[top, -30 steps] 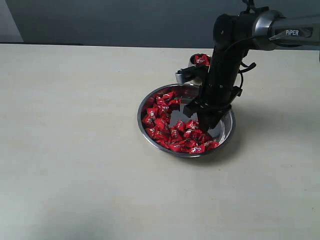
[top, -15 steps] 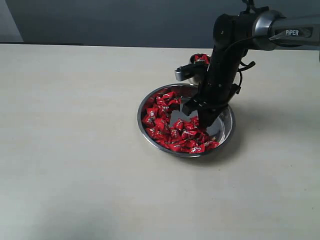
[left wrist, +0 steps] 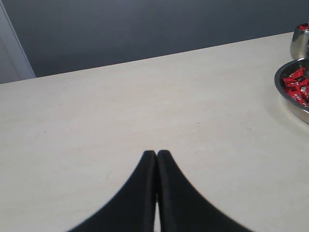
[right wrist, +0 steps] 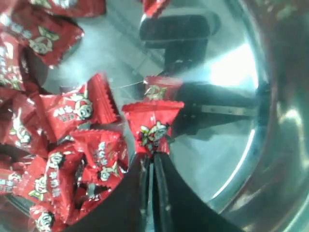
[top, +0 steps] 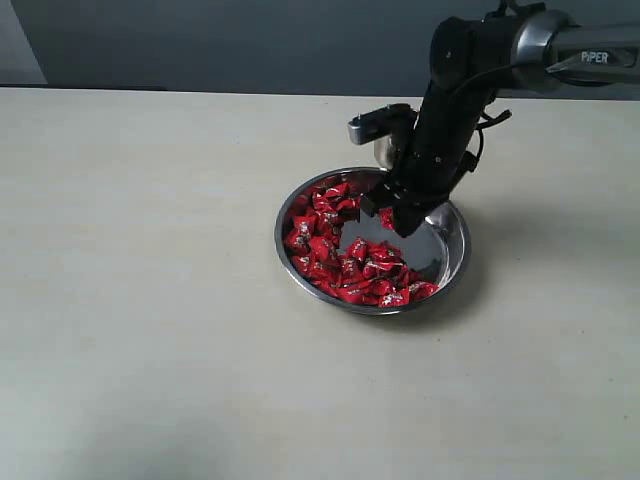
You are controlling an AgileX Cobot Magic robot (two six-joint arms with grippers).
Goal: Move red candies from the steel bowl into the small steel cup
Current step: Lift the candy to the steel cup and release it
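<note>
The steel bowl (top: pixel 452 262) sits mid-table with several red candies (top: pixel 345 262) heaped in its left and near parts. My right gripper (top: pixel 394 217) hangs a little above the bowl's far side, shut on one red candy (right wrist: pixel 153 126), whose wrapper sticks out past the fingertips (right wrist: pixel 165 162). The small steel cup (top: pixel 384 150) stands just behind the bowl, mostly hidden by the arm; in the left wrist view the cup (left wrist: pixel 300 42) holds red candies. My left gripper (left wrist: pixel 156 154) is shut and empty above bare table, far left of the bowl (left wrist: pixel 289 99).
A dark wall (top: pixel 220 40) runs along the table's far edge. The pale tabletop (top: pixel 140 280) stretches left and in front of the bowl.
My right gripper has risen out of the candy heap and shifted toward the far side of the bowl, carrying one red candy. The left gripper has not moved.
</note>
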